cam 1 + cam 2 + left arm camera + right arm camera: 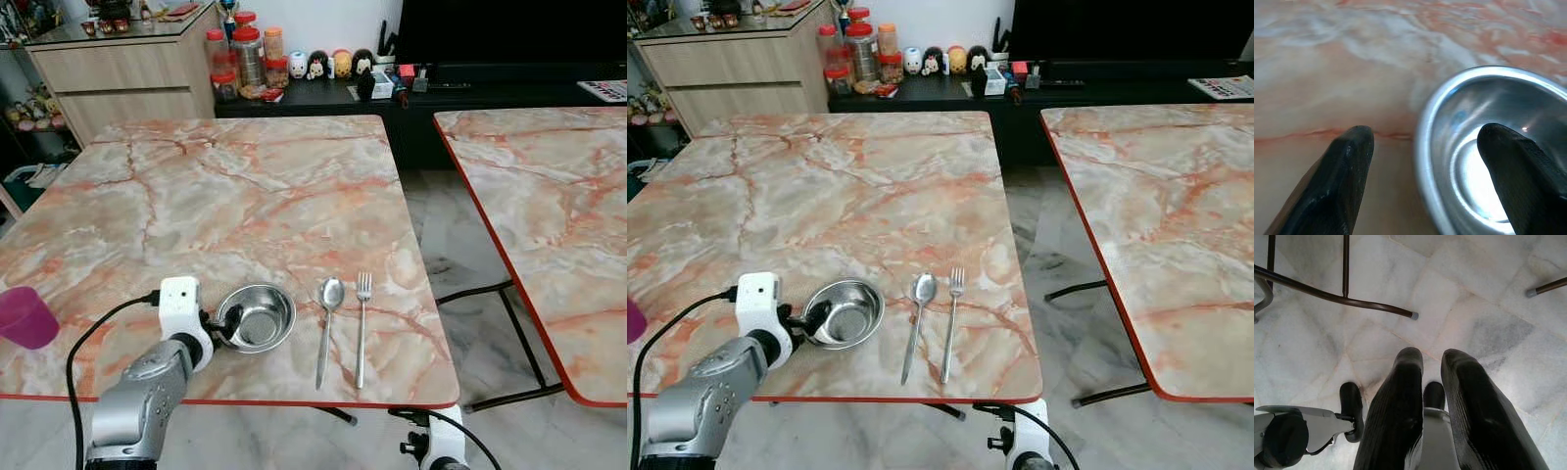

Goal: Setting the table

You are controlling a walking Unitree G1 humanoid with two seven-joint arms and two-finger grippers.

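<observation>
Bowl (257,316), spoon (326,328) and fork (361,326) lie side by side near the table's (245,186) front edge. Left gripper (1422,142) straddles the bowl's rim, fingers apart, unclenched. Pink cup (24,317) remains unplaced.

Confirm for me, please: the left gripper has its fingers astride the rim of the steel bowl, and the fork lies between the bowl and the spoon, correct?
Not quite: the spoon lies between the steel bowl and the fork, as the left eye view shows. The rest holds: in the left wrist view the left gripper has one finger inside the rim and one outside.
</observation>
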